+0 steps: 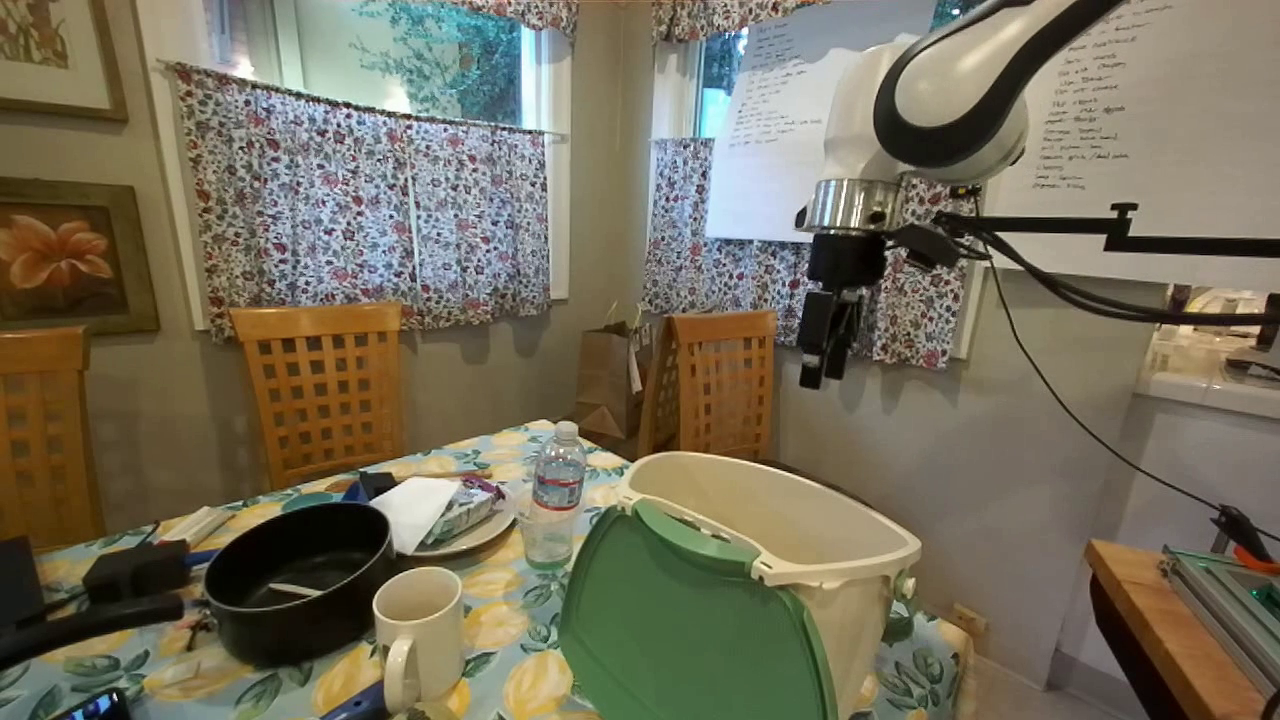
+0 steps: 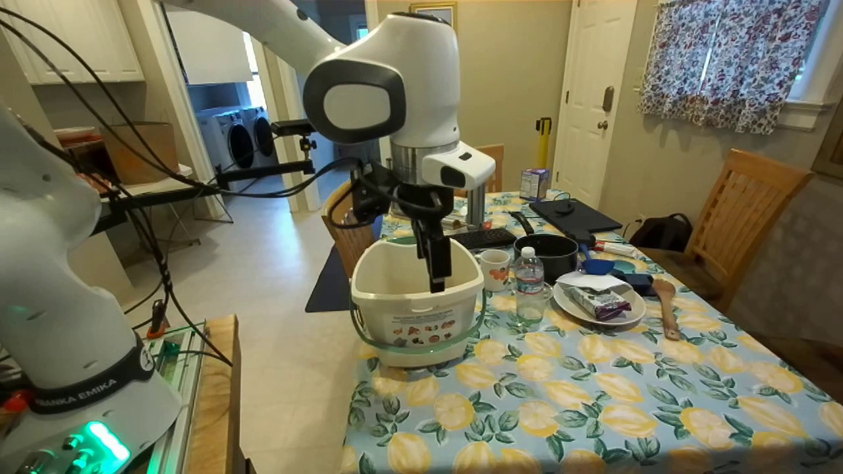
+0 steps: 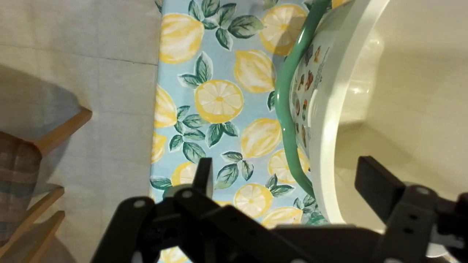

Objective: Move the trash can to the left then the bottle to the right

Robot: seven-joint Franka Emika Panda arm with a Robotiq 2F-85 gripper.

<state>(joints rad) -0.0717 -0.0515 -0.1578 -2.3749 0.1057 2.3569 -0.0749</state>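
Black gripper (image 1: 824,374) at upper right in an exterior view, pointing down, above and clear of the trash can (image 1: 855,620). Holds its fingers (image 3: 378,188) wide apart. In the wrist view, straddles the cream rim (image 3: 327,146) from above, with a fingertip over the lemon-print tablecloth (image 3: 234,109) at lower centre and another over the can's interior at lower right.

Trash can upright, large and open-topped: at bottom right of centre in an exterior view, with a green lid panel (image 1: 690,620) slanting down the near side. Green handle (image 3: 283,98) curving round the outside in the wrist view.

Clear bottle (image 1: 558,485) upright, with pale cap and label band, near the can and not far from the middle of the frame in both exterior views. Overlaps a clear cup (image 1: 548,540) lower down; cannot tell whether inside it or beside it.

Crowded around these in an exterior view: white mug (image 2: 495,266) showing between can and bottle, farther back; black pan (image 2: 561,268) behind the bottle; to the right, a plate (image 2: 637,304) bearing a wrapped package (image 2: 596,301) and white paper (image 2: 589,282); wooden utensil (image 2: 667,309) just beyond; blue scoop (image 2: 598,266) by the pan's right side. Higher in the frame, a keyboard (image 2: 484,238) left of the pan, a dark flat panel (image 2: 576,215) and a purple box (image 2: 533,185). Wooden chair (image 2: 747,210) at upper right.
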